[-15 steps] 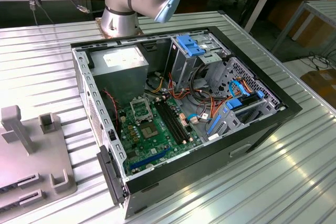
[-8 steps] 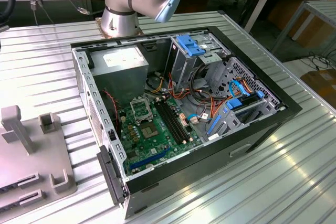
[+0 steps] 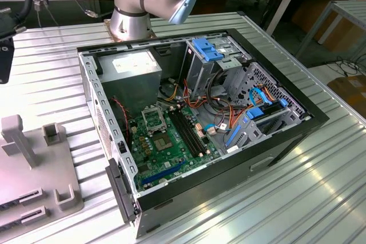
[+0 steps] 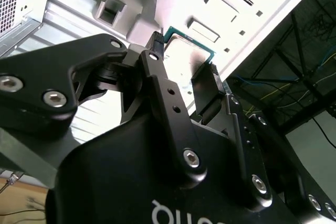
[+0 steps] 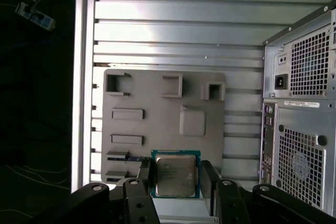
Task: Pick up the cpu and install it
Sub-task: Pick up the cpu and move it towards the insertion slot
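The gripper jaws were clenched on the cpu, a flat square with a dull metal lid, faint unreadable print and a green rim. Black fingers pressed on opposite edges. Behind it lay a moulded grey tray, at the exterior view's lower left, beside the open steel computer case.

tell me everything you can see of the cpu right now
The cpu is a small flat square chip: dull grey metal lid with faint print, on a teal-green board that shows as a thin border. Its lid faces the camera in both wrist views. It sits between the gripper's black jaws, which press on two opposite edges. Behind it is the grey fixture plate; whether it touches the plate cannot be told.
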`<state>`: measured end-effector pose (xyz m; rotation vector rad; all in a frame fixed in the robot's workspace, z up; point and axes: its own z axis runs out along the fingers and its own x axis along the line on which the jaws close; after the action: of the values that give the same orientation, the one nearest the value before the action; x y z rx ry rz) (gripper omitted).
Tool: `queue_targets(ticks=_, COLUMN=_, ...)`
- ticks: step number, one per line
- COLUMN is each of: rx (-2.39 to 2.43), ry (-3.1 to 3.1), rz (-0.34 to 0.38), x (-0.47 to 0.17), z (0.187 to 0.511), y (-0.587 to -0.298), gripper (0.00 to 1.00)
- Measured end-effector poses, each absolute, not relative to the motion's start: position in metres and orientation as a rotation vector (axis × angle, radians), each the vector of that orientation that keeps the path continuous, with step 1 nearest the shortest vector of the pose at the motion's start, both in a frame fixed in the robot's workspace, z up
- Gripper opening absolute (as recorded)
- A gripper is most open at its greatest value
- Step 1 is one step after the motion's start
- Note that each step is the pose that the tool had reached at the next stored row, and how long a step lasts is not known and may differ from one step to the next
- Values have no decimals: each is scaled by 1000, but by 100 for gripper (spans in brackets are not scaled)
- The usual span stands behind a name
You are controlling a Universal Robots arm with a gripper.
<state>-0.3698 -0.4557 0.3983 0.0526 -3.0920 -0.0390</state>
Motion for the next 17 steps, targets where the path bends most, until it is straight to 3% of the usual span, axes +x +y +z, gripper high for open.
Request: queue_targets(ticks=17, rx=53, ry=-3092, rz=-39, x=-329, z=398, y=-456, gripper=47)
